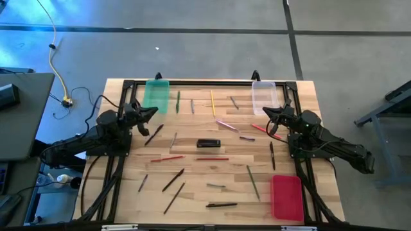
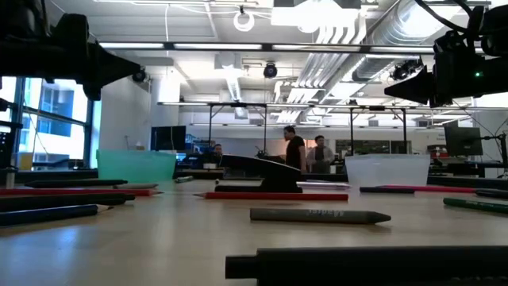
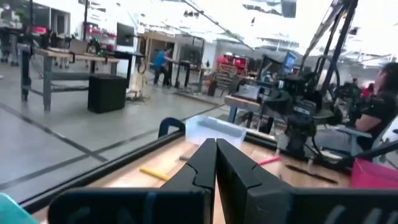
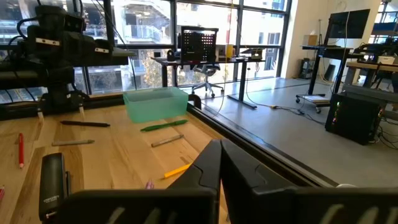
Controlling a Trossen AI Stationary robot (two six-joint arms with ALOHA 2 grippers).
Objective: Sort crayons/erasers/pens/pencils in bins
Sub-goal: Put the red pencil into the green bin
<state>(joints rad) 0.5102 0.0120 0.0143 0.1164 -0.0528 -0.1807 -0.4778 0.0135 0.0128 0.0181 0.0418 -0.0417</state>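
Nearest the front edge of the table (image 1: 192, 192), the red bin (image 1: 286, 196) sits at right; pens (image 1: 221, 205) and pencils (image 1: 212, 158) lie scattered mid-table. Left gripper (image 1: 154, 112) and right gripper (image 1: 266, 112) hover empty, fingers pressed together, beside the far green bin (image 1: 156, 94) and clear bin (image 1: 264, 96).

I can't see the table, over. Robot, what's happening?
Left gripper shut, empty, by green bin. Right gripper shut, empty, by clear bin. Pens and pencils scattered on table; all bins empty. Nothing blocking.
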